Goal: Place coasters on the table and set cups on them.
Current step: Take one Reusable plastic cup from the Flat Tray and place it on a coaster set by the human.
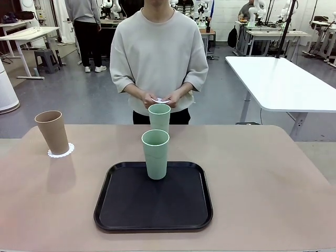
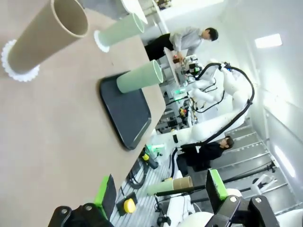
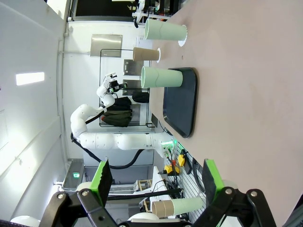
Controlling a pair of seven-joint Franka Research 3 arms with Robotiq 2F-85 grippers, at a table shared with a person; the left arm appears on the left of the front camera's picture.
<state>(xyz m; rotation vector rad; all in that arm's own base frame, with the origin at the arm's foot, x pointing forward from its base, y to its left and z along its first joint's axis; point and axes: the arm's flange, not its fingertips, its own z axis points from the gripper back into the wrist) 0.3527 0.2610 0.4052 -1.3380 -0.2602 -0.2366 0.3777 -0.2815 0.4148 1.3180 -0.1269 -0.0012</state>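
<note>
A tan-brown cup [image 1: 52, 132] stands on a lacy white coaster [image 1: 61, 151] at the far left of the beige table [image 1: 262, 173]. One mint cup [image 1: 156, 154] stands on the black tray. The second mint cup [image 1: 159, 116] is behind it near the far edge, on a coaster [image 2: 98, 41]. The person at the far side holds a third coaster [image 1: 160, 99] in both hands. My left gripper [image 2: 161, 194] is open and holds nothing, far back from the tan cup [image 2: 47, 40]. Equally far from the cups, my right gripper [image 3: 156, 182] is open with nothing in it.
The black rounded-square tray [image 1: 178, 210] lies at the table's middle front. A white table [image 1: 278, 79] stands behind at the right. Another person stands far back left. Bare tabletop lies left and right of the tray.
</note>
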